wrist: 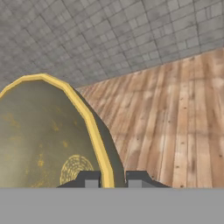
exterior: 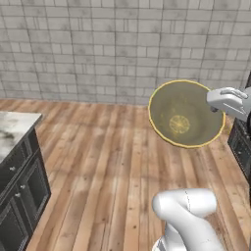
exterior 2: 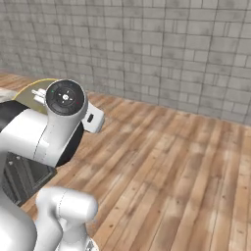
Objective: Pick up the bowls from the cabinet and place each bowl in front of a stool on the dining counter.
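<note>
Tan-olive round shallow bowl with a yellowish rim [exterior: 185,113] is riding in the air over the brown plank floor [exterior: 108,171], carried tilted so its hollow is facing the left base camera. The two-finger gripper [wrist: 112,179] is pinching the rim, jaws closed on the bowl's wall, one dark fingertip [wrist: 89,179] inside and the other outside. Holding by the rim is probably why it is hanging on edge. A marble-topped dark drawer unit [exterior: 17,171] is standing at the left. Judgement: transit toward the dining counter; placement not yet done.
</note>
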